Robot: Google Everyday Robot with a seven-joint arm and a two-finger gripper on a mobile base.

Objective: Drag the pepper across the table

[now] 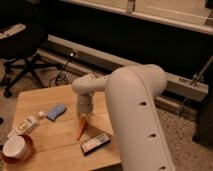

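Arm (pixel 135 110) is reaching down onto the table (pixel 35 102), its white forearm filling the right side of the view. The gripper (pixel 83 119) is sitting low near the table's middle, right at the upper end of the pepper (pixel 81 130) — open or clamped on it, cannot tell. The pepper is lying flat on the wood, slanting from the gripper toward the front edge. A dark bar (pixel 95 143) is lying just beside its lower end, to the right — apart from it. A blue block (pixel 56 111) is resting to the pepper's left, a white packet (pixel 26 126) further left, a red-rimmed bowl (pixel 16 148) sitting at the front-left corner.
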